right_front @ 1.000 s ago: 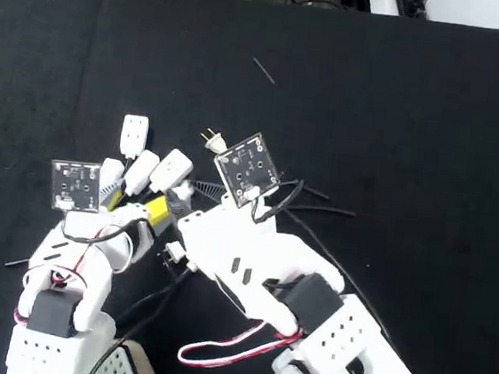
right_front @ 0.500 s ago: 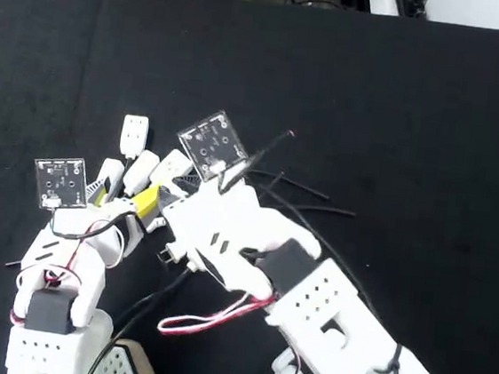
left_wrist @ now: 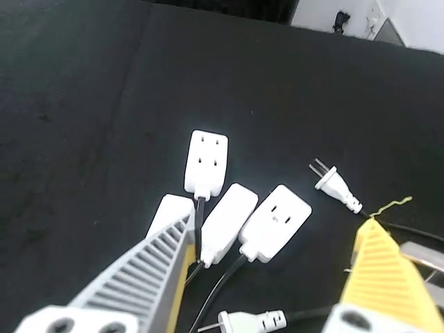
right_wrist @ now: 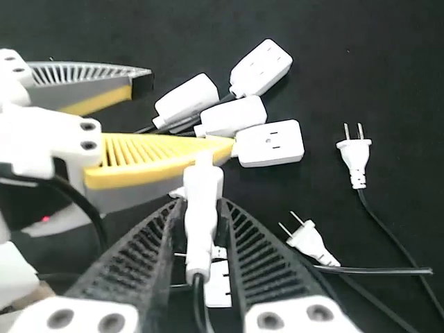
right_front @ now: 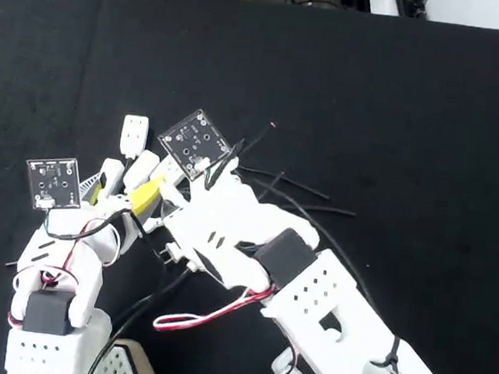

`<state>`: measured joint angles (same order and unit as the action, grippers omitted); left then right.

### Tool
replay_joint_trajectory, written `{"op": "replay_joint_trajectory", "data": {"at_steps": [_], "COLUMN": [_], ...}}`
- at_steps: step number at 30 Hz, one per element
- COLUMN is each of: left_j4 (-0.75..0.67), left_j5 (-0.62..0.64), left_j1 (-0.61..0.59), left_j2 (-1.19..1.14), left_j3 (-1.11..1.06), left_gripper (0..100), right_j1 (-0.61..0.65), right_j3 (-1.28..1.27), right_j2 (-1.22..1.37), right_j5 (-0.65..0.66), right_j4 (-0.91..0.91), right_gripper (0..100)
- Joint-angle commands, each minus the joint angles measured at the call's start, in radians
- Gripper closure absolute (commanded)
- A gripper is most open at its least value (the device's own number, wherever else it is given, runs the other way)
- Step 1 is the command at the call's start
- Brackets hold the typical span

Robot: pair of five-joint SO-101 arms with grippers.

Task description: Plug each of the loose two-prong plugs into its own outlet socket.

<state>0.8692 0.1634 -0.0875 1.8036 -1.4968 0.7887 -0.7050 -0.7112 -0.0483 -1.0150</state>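
Several white outlet sockets (left_wrist: 276, 222) lie in a cluster on the black cloth, their cords running back toward the arms. In the right wrist view my right gripper (right_wrist: 201, 202) is shut on a white two-prong plug (right_wrist: 202, 187), held close to the nearest socket (right_wrist: 269, 143). My left gripper (left_wrist: 277, 225) stands open just over the cluster, its grey finger (left_wrist: 149, 257) and yellow finger (left_wrist: 378, 270) wide apart. Its yellow finger (right_wrist: 159, 159) lies right beside the held plug. Two loose plugs (right_wrist: 355, 161) (right_wrist: 309, 241) rest on the cloth nearby. From above, the right arm (right_front: 227, 229) crosses leftward over the sockets (right_front: 133, 135).
Thin black cords (right_front: 302, 193) trail across the cloth to the right of the cluster. Another loose plug (left_wrist: 253, 321) lies close under the left gripper. The black tabletop (right_front: 374, 102) stretches open at the back and right.
The right wrist has turned in place over the socket cluster, covering the loose plug that lay beside it. The left arm's wrist has shifted slightly left.
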Motion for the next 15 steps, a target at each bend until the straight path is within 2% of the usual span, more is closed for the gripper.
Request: {"op": "replay_joint_trajectory", "data": {"at_steps": [1, 5, 11, 13, 15], "left_j4": [-0.052, 0.034, 0.207, 0.218, 0.203], "left_j5": [0.017, -0.089, -0.364, -0.391, -0.358], "left_j1": [-0.024, -0.024, -0.027, -0.067, -0.150], "left_j2": [0.012, 0.012, 0.012, 0.012, 0.012], "left_j3": [0.054, 0.056, 0.048, 0.041, 0.045], "left_gripper": [65, 65, 65, 65, 65], "right_j1": [-0.028, -0.084, -0.135, -0.137, -0.137], "right_j3": [0.013, 0.042, 0.122, 0.193, 0.295], "right_j2": [0.013, 0.015, 0.104, 0.176, 0.265], "right_j5": [0.025, 0.028, 0.081, 0.091, 0.150], "right_j4": [-0.026, -0.021, -0.083, -0.153, -0.269], "right_gripper": [98.7, 98.7, 98.7, 98.7, 98.7]}}
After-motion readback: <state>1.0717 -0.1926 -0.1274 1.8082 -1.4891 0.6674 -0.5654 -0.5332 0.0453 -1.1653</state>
